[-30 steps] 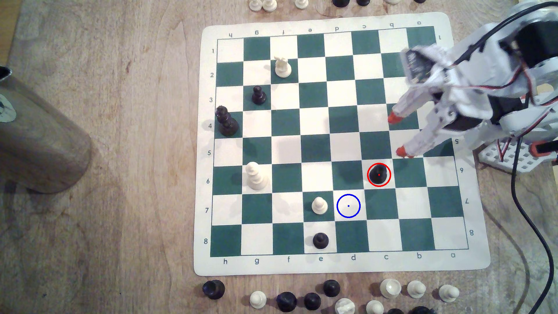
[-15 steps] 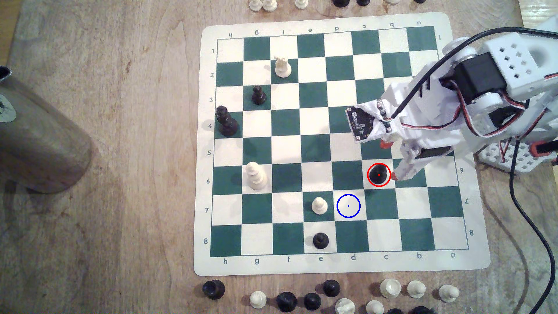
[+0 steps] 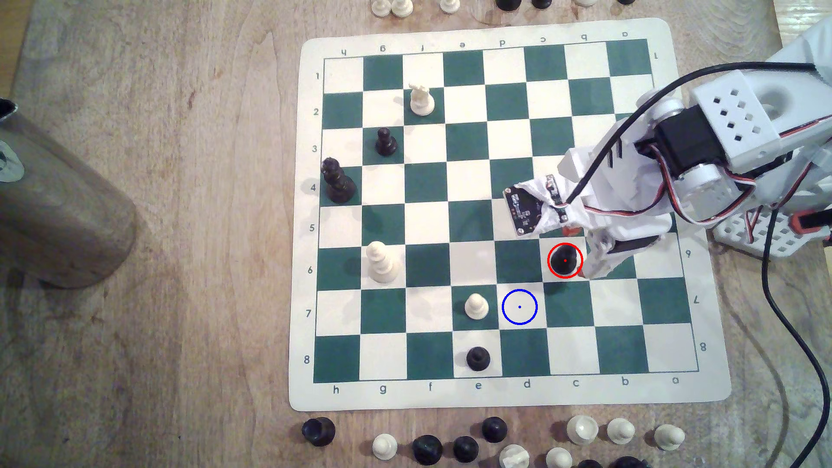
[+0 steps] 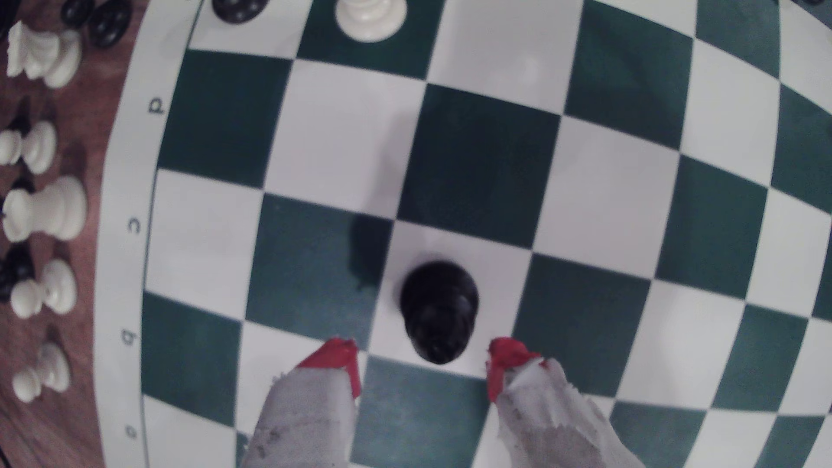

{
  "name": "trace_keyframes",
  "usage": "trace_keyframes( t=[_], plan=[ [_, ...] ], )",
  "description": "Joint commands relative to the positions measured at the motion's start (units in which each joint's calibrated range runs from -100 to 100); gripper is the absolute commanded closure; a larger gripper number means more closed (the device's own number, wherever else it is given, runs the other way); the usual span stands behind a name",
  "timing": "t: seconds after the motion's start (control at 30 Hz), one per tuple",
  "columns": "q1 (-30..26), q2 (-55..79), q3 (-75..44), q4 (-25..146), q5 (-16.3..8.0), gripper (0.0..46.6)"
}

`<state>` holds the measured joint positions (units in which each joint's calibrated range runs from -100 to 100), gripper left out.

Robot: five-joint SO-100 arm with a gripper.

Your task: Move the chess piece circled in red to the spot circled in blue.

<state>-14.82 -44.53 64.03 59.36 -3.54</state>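
Observation:
The chess piece (image 3: 565,260), small, glossy black and round-headed, stands upright inside the red ring on a cream square of the green-and-cream board (image 3: 716,315). My gripper (image 3: 579,252) has come in from the exterior view's right and is open, its red-tipped fingers on either side of the piece. In the wrist view the chess piece (image 4: 439,306) sits just ahead of my gripper (image 4: 423,360), its head level with the red fingertips (image 4: 337,357) and not touched by either. The spot (image 3: 519,307) is the bare cream square with the blue ring, one square diagonally from the piece.
A white pawn (image 3: 476,307) stands on the square beside the spot, and a black pawn (image 3: 478,358) one row nearer the board edge. Taller pieces stand farther to the exterior view's left (image 3: 382,263). Spare pieces (image 3: 495,438) line the table beyond the board. A black cable (image 3: 783,315) trails on the right.
The arm swung down and toward the exterior view's left, bringing the open gripper from close above to straddle the chess piece. The piece has not moved.

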Motion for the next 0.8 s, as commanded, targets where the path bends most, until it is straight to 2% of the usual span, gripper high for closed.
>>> trace_keyframes(
  t=[0.0, 0.47, 0.63, 0.67, 0.7, 0.77],
  plan=[
    [-0.31, 0.98, -1.02, -2.03, -0.24, 31.5],
    [-0.94, 6.08, -1.75, -5.39, -0.59, 33.6],
    [-1.41, 6.84, -1.93, -5.39, -0.59, 39.4],
    [-1.49, 7.01, -1.93, -5.39, -0.59, 44.0],
    [-1.56, 7.01, -1.93, -5.39, -0.59, 46.2],
    [-1.64, 6.76, -1.93, -5.14, -0.63, 46.4]
  ],
)
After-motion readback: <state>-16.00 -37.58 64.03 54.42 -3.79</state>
